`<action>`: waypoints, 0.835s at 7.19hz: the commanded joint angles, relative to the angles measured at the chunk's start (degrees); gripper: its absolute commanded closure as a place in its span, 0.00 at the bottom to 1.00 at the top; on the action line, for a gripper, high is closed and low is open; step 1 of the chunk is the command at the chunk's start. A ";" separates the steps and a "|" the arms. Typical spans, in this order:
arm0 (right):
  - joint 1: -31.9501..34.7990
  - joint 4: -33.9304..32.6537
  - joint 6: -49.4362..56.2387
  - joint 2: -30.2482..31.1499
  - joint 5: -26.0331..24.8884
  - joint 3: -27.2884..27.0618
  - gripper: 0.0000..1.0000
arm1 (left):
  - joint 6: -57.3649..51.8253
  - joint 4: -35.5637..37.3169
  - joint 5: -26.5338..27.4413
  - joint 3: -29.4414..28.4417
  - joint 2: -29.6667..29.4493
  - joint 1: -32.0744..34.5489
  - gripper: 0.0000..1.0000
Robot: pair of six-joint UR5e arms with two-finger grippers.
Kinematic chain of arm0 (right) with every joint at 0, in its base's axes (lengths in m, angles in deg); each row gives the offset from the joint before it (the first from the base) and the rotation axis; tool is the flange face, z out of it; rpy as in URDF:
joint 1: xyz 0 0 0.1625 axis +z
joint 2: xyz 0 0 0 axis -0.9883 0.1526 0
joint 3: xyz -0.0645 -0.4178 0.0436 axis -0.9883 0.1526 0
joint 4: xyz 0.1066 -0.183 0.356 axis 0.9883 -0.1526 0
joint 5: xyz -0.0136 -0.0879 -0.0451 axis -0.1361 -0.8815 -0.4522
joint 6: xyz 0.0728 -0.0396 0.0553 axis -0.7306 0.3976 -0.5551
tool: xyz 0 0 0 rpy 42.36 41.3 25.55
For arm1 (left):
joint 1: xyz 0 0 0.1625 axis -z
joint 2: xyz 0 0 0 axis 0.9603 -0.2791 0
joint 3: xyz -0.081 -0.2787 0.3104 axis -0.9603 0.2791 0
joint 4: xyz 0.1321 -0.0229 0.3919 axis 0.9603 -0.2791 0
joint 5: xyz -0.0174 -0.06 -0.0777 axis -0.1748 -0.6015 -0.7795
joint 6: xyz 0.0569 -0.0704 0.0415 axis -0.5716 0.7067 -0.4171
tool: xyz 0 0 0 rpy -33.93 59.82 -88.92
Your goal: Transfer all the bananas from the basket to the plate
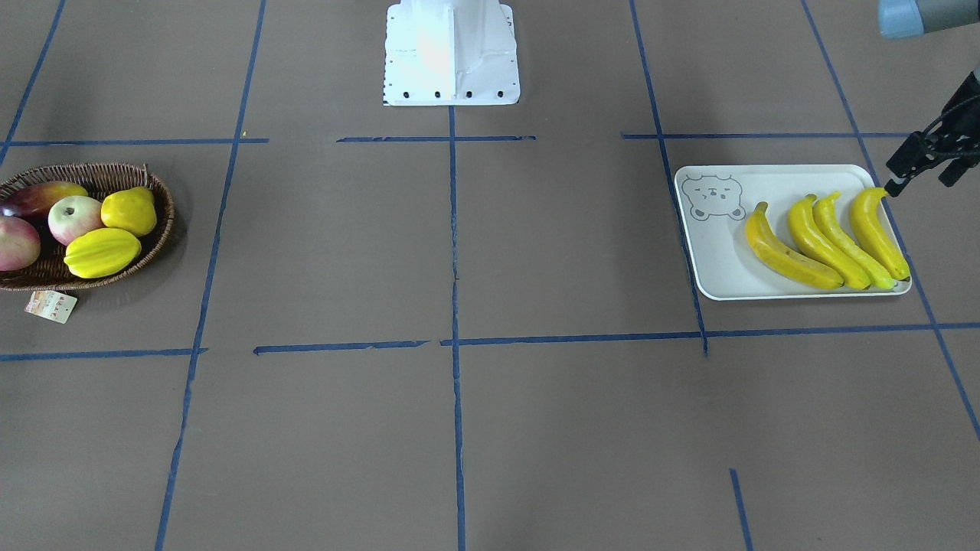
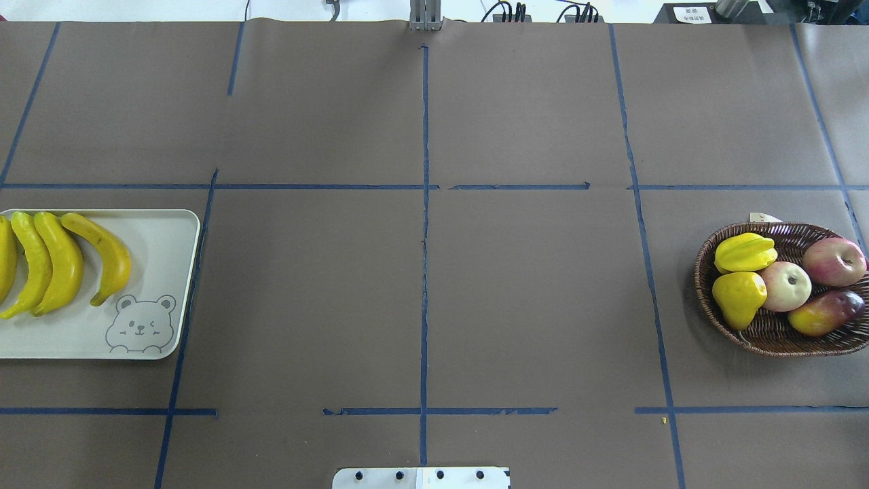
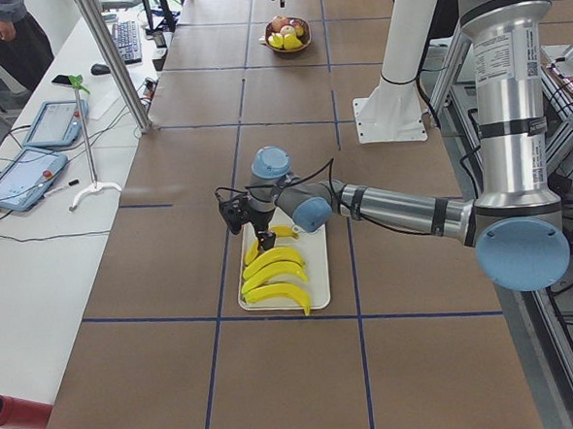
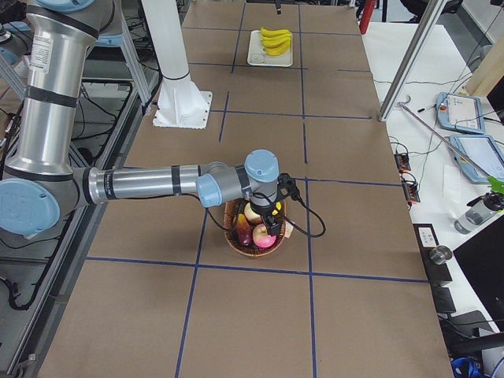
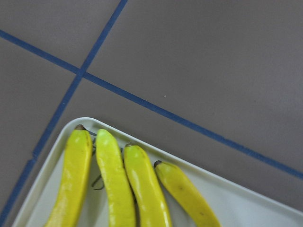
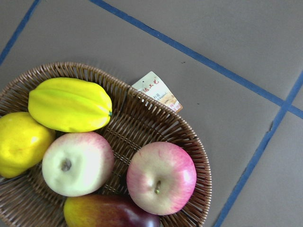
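Bananas, all four, lie side by side on the plate, curved the same way and filling the end away from its bear print. The two middle ones touch along their length. The plate sits on the robot's left part of the table, well apart from the basket on the robot's right.

We see the left gripper over the plate's corner with its fingers spread and nothing between them. One fingertip looks right at the dark tip of the outermost banana, but it is well above it and does not touch.

The right gripper hangs over the basket. It shows only in the side views, and its fingers stand wide open.

The basket holds a starfruit, a pear, two apples and a mango. Its paper tag lies on the table just outside the rim.
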 commanded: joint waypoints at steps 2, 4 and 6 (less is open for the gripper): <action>6.01 -0.69 6.28 3.13 2.21 1.61 0.00 | -36.43 22.67 -7.07 1.34 0.22 11.74 0.00; 9.70 -6.12 8.30 3.05 3.99 1.43 0.01 | -40.89 28.62 -7.43 0.55 0.30 14.46 0.00; 13.31 -13.05 7.52 2.18 3.90 0.74 0.01 | -40.63 27.67 -7.25 -1.56 0.13 14.92 0.00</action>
